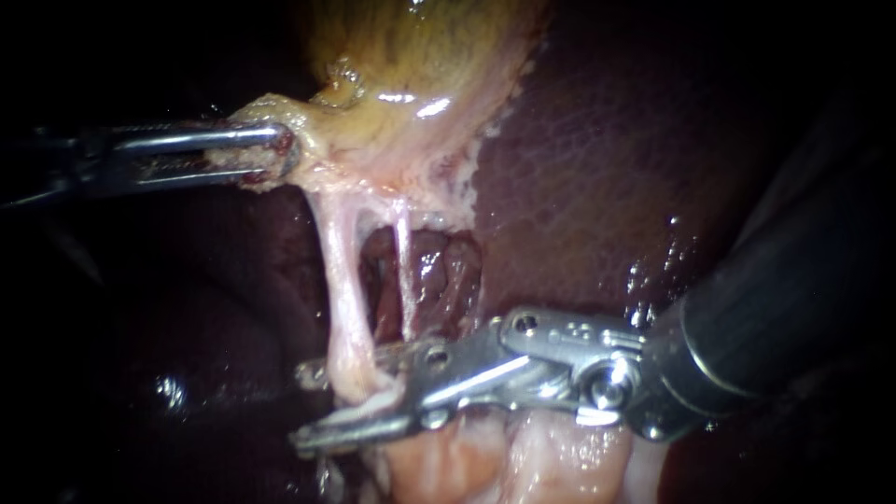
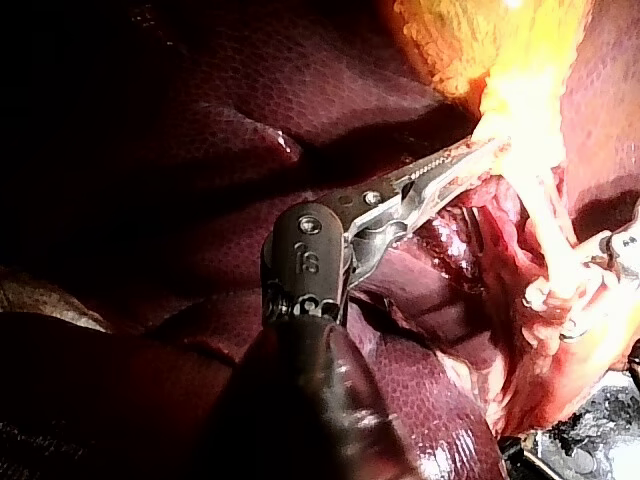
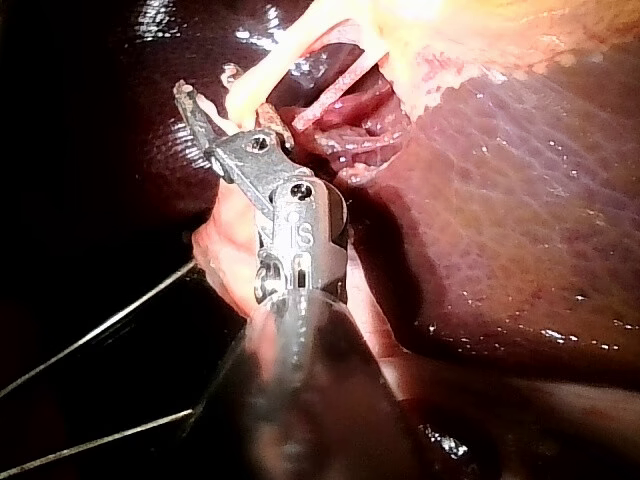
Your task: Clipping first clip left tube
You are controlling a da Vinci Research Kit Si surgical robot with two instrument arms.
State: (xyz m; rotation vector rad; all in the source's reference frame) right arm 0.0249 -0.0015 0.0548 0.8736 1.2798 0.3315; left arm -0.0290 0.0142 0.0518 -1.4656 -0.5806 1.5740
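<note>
Status: left tube (image 1: 341, 280) runs between our right instrument's (image 1: 301, 406) spread jaws (a gap shows, not clamped), just over the liver (image 1: 597, 168); our left instrument (image 1: 283, 149) is clenched on the gallbladder (image 1: 411, 56) edge.

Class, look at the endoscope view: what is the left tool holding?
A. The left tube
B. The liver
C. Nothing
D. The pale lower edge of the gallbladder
D: the left tool has its jaws shut on the pale lower edge of the gallbladder, above where the tubes begin.
</note>
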